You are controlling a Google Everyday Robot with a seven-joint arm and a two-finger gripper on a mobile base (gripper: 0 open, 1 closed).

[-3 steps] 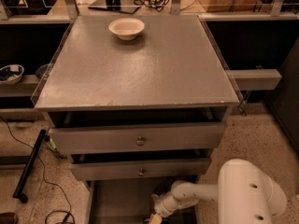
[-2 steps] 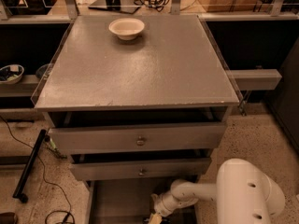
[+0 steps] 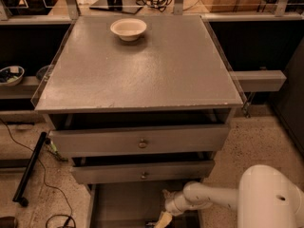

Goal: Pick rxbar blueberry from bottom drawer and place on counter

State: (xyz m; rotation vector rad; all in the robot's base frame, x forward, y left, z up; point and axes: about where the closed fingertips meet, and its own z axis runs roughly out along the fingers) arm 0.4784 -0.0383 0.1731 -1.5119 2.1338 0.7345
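The bottom drawer (image 3: 123,203) is pulled out at the lower edge of the view, showing a plain grey floor. My white arm reaches in from the lower right, and the gripper (image 3: 160,219) hangs low inside the drawer at its front right, partly cut off by the frame edge. The rxbar blueberry is only partly visible; it is under the gripper at the bottom edge of view. The counter (image 3: 142,75) is the large grey cabinet top above, with a worn front edge and clear side rims.
A white bowl (image 3: 128,29) sits at the back of the counter. Two upper drawers with round knobs (image 3: 142,143) stand slightly open. Side shelves flank the cabinet, with a bowl (image 3: 10,75) on the left shelf. Cables and a black bar (image 3: 29,167) lie on the floor at left.
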